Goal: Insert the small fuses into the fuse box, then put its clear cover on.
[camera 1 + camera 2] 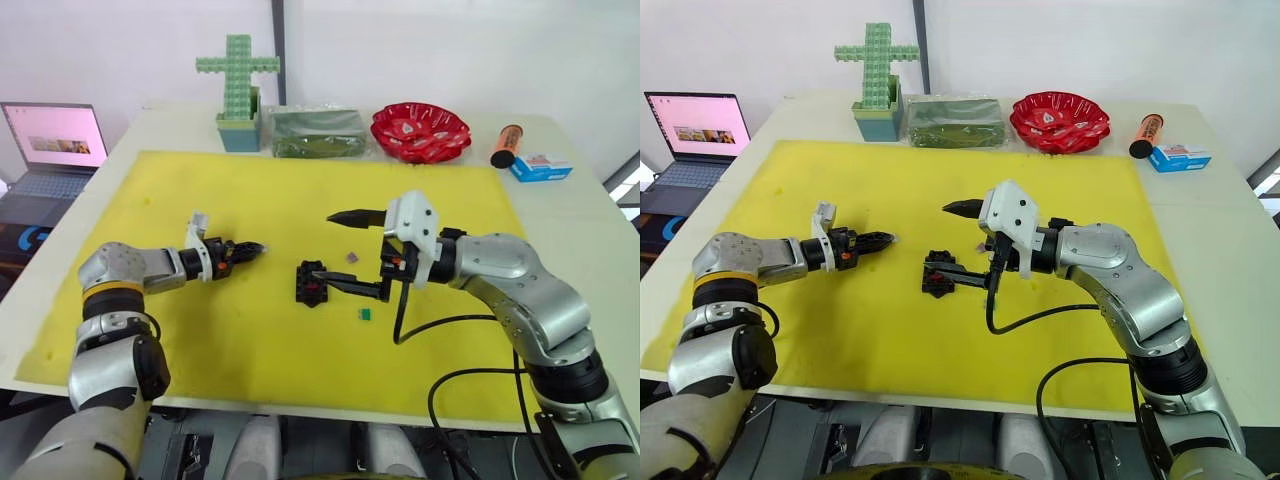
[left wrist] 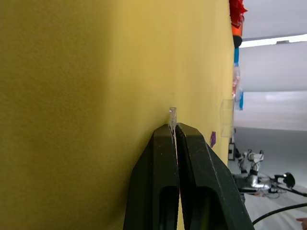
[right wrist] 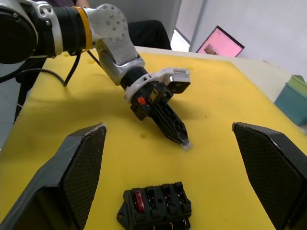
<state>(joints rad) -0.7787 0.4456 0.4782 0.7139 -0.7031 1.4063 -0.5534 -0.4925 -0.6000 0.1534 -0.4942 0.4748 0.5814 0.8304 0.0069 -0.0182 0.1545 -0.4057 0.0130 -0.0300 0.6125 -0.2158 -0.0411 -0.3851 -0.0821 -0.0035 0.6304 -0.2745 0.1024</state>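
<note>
Left claw (image 1: 252, 248) pressed together on a tiny pale sliver, most likely the grey-white fuse (image 2: 172, 115), poking just past the tips and held low over the yellow mat (image 1: 200, 330), well left of the fuse box (image 1: 312, 283). Right claw (image 1: 340, 250) spread wide, one finger above and behind the box, the other held level, high above the mat, gripping nothing. Fuse box resting on the mat between the two arms, a red fuse (image 3: 137, 199) already seated in an end slot, the other slots apparently empty. Purple fuse (image 1: 352, 258) lying just behind the box, green fuse (image 1: 366, 314) just in front and to the right of it. Likely risks: so little of the pinched piece protruding that a slight tilt could jam it against a slot rib or flick it loose; nothing gripping the box, so pushing down could slide or tip it; the right claw's nearer finger, if lowered, could nudge the box or sweep a loose fuse off across the worktop (image 1: 560, 215). Hard to make out: the held piece's colour and orientation. Clear cover (image 2: 227, 111) seen as a faint glassy outline far along the mat, position uncertain.
</note>
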